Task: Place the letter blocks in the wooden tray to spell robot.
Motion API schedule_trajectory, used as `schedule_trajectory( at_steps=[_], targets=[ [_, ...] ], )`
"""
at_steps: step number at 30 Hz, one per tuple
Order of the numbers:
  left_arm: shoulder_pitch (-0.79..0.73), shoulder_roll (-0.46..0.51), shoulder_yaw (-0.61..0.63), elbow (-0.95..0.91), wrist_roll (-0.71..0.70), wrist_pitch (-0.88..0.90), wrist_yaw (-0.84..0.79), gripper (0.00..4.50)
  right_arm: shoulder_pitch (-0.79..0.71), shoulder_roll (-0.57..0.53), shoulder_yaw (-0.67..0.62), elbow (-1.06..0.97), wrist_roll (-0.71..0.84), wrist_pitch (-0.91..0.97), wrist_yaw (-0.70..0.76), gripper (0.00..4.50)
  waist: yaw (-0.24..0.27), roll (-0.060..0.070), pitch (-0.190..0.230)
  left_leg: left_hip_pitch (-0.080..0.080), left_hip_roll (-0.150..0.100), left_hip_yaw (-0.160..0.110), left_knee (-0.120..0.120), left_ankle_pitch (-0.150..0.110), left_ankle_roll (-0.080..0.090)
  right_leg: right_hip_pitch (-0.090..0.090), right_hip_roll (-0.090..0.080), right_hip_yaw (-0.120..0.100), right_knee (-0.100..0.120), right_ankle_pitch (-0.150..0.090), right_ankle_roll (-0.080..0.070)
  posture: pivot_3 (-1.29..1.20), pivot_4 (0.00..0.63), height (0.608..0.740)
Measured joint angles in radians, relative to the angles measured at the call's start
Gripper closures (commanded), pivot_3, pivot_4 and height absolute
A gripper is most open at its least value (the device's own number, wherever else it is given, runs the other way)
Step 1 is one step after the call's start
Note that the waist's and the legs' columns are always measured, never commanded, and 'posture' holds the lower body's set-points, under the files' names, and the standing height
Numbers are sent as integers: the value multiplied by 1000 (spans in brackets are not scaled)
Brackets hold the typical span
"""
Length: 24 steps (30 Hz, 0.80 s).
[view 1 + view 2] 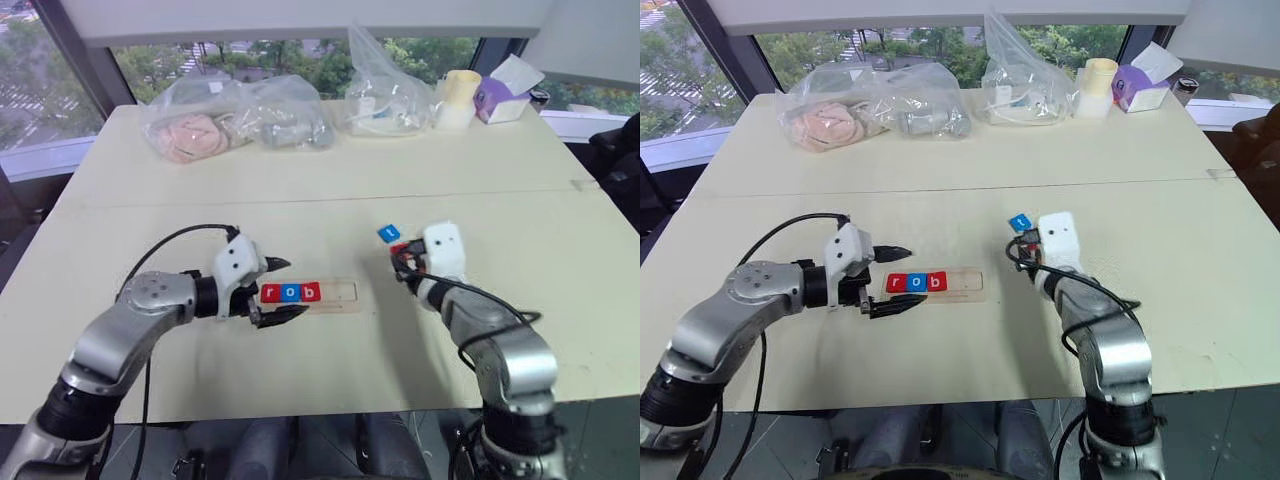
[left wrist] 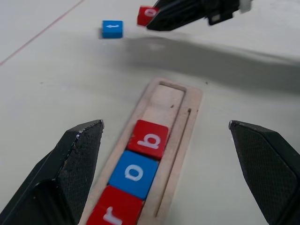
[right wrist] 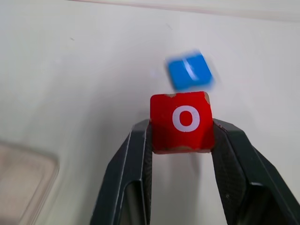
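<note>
Gripping red o block (image 3: 182, 123), right claw (image 3: 182, 140) tilted fwd-down

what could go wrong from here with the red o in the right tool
The right tool pinches the small red o tile only by its lower edges, so it may twist or slip out in transit. The open left tool straddles the pale wooden tray at its r end, so the arms could crowd over the free slots.

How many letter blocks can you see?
5: red r, blue o and red b sit in the wooden tray; the right gripper holds a red o; blue t lies on the table.
</note>
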Motion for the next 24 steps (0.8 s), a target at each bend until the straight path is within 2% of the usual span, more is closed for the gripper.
schedule_trajectory(
  at_steps=[4,9,11,12,15,16,19,24],
  targets=[
    [-36,-16,-10,31,9,-15,-21,0,67,88,-5,-153,3,197,-44,3354,-4,0,0,0,1,1,0,0,0,-1,0,0,0,0,0,0,150,740],
    [-45,-15,-28,57,20,-18,-68,0,89,164,-11,-221,-3,316,-78,3354,-4,0,0,-1,1,1,0,0,0,-1,0,0,0,0,0,0,150,740],
    [-46,-15,-35,70,22,-20,-81,0,92,176,-10,-221,-2,325,-80,2313,-4,0,0,-1,1,1,0,0,0,-2,0,0,0,0,0,0,150,740],
    [-46,-15,-36,77,24,-21,-84,0,92,177,-9,-219,-1,325,-79,1980,-4,0,0,-1,1,1,0,0,0,-2,0,0,0,0,0,0,150,740],
    [-53,-15,-36,83,34,-24,-88,0,89,177,-4,-205,2,311,-77,375,-4,0,0,-1,1,1,0,0,0,-2,0,0,0,0,0,0,150,740],
    [-56,-15,-36,83,35,-25,-89,0,88,177,3,-199,3,302,-77,25,-4,0,0,-1,1,1,0,0,0,-1,0,0,0,0,0,0,150,740],
    [-49,3,-33,75,36,-20,-100,0,84,137,11,-169,6,255,-56,25,-5,0,0,-1,1,1,0,0,0,-1,0,0,-1,0,0,0,150,740],
    [-22,70,13,52,0,7,-136,0,15,-53,-47,-123,44,98,73,25,-5,0,0,-4,0,1,0,0,0,-3,-1,-1,-2,0,0,0,150,740]
  ],
)
